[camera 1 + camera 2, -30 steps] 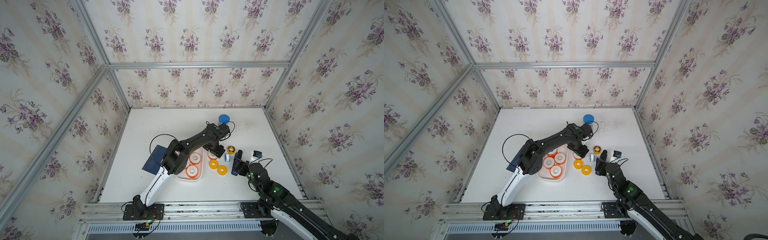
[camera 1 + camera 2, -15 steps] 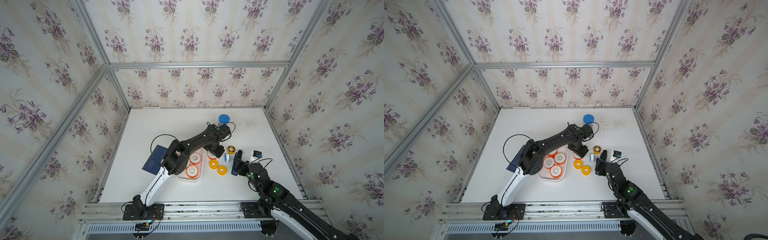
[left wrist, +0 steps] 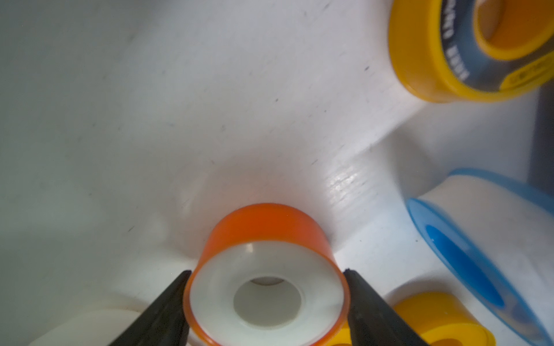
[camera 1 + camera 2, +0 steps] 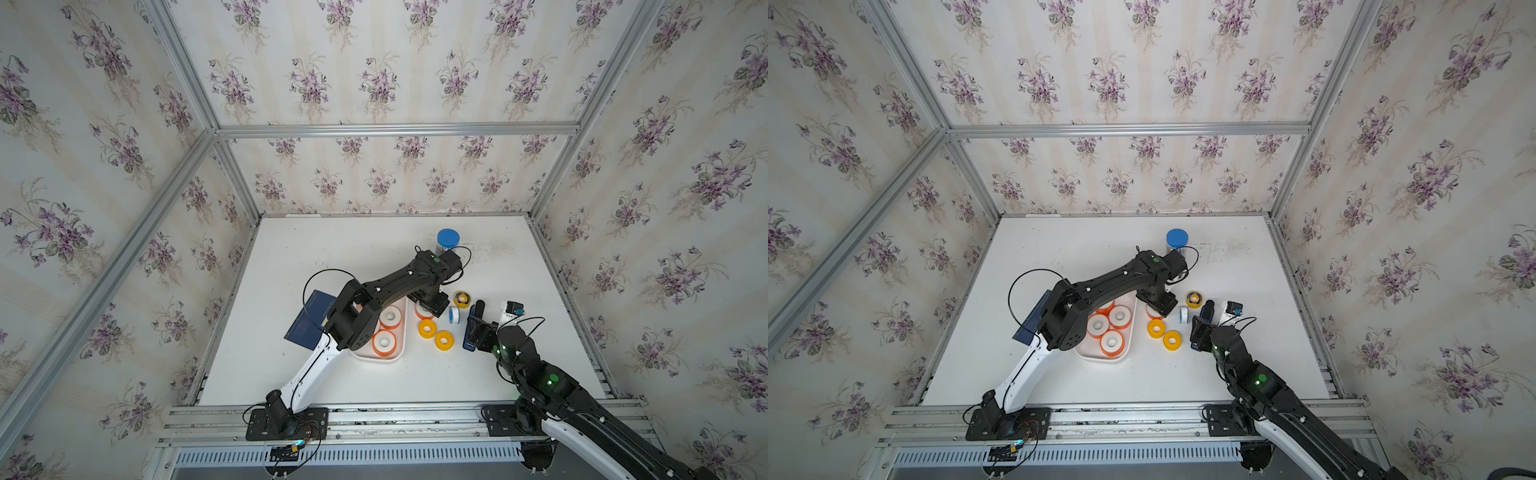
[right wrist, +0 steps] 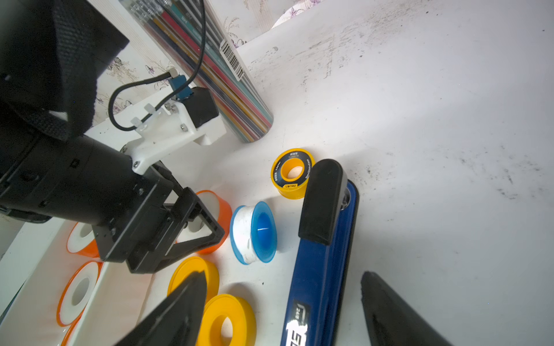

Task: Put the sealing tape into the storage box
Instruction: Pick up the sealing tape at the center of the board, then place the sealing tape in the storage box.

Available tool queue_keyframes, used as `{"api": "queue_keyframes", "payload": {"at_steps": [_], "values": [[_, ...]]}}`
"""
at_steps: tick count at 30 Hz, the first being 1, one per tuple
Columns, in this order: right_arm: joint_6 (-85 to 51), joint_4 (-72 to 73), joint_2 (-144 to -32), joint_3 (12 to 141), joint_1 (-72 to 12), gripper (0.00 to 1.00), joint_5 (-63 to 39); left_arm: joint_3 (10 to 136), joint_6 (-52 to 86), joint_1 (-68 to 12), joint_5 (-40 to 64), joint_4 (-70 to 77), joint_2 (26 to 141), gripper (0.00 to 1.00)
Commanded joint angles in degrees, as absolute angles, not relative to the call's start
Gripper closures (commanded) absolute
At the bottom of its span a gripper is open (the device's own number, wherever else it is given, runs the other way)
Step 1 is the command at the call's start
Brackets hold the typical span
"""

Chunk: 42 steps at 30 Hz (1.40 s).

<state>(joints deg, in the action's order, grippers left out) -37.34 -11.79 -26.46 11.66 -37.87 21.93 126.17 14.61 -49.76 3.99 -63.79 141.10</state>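
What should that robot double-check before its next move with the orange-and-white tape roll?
1. Left fingers on either side of the orange-rimmed roll: ok, both touch its rim.
2. Roll off the table: not ok, it sits there, outside the storage box.
3. Free room in the box: cannot tell, the left arm hides part of it.
4. Blue-white roll clear of the grasp: ok, a gap shows.
5. Right fingers out of the way: ok, open and empty above the blue-and-black bar.
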Motion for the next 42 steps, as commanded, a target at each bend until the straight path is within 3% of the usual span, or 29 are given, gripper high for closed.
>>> {"api": "queue_keyframes", "payload": {"at_steps": [1, 10, 20, 26, 34, 42], "values": [[-37.12, -10.38, -26.51, 11.78, -37.88, 0.15, 22.04, 126.10, 15.04, -49.75, 3.12, -64.09, 141.16, 0.24], [-37.09, -10.37, -26.48, 11.83, -37.85, 0.15, 22.03, 125.83, 15.14, -50.01, 2.65, -63.78, 138.89, 0.34], [-37.07, -10.45, -26.50, 11.83, -37.88, 0.15, 22.06, 124.44, 14.59, -50.09, 1.70, -65.40, 130.87, 0.34], [-37.00, -10.36, -26.49, 11.82, -37.87, 0.15, 22.03, 115.44, 15.15, -49.23, -1.23, -66.39, 121.61, 0.34], [-37.00, -10.37, -26.50, 11.74, -37.84, 0.15, 22.05, 94.57, 15.57, -47.81, -0.93, -60.71, 106.64, 0.34], [-37.00, -10.24, -26.46, 11.73, -37.93, 0.14, 21.99, 84.05, 10.51, -46.83, 2.25, -56.53, 100.57, 0.33]]}}
